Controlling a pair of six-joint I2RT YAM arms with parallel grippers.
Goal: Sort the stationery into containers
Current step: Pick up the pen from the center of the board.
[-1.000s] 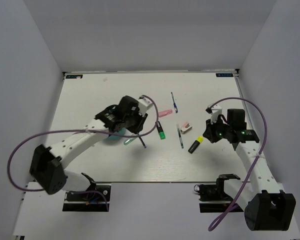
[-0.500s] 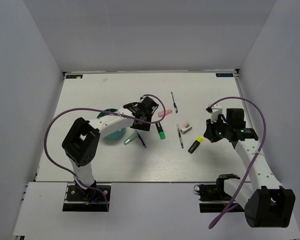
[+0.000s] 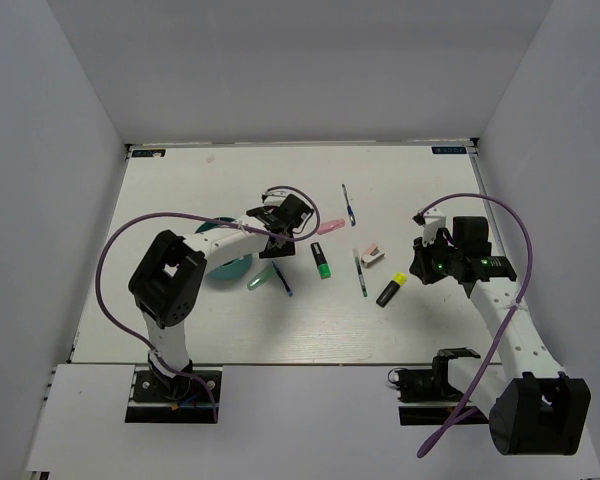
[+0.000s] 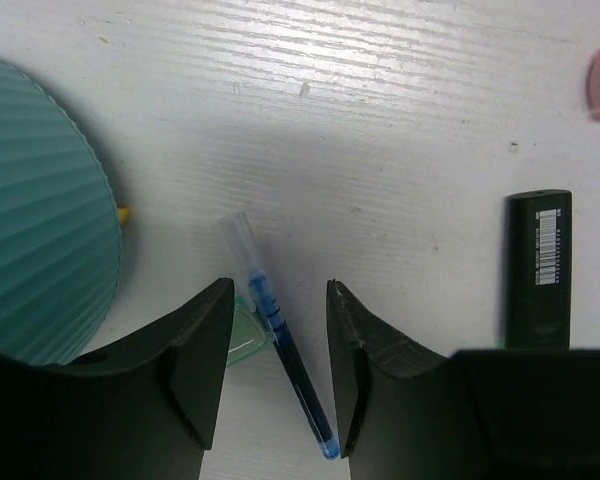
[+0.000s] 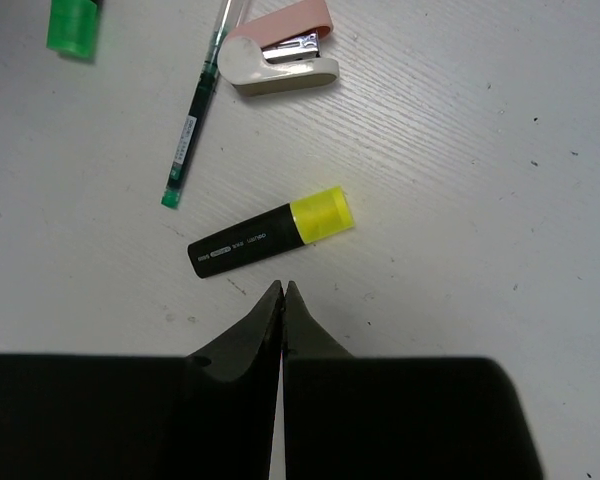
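My left gripper point(image 3: 278, 244) is open and empty, just above the table. In the left wrist view point(image 4: 278, 288) a thin blue pen point(image 4: 283, 345) lies on the table between its fingers, untouched. A mint-green marker point(image 4: 242, 336) lies beside the pen, against the left finger. The teal organiser point(image 4: 40, 240) stands left of them and is partly hidden by the arm in the top view point(image 3: 228, 268). My right gripper point(image 5: 282, 288) is shut and empty, just short of a black-yellow highlighter point(image 5: 270, 233).
A black-green highlighter point(image 3: 321, 260), a pink marker point(image 3: 330, 227) and another blue pen point(image 3: 349, 205) lie mid-table. A green-tipped pen point(image 5: 193, 122) and a white-pink piece point(image 5: 280, 52) lie beyond the yellow highlighter. White walls enclose the table.
My left arm has folded up and its gripper has shifted right and lowered over the blue pen beside the organiser. The right arm has not moved.
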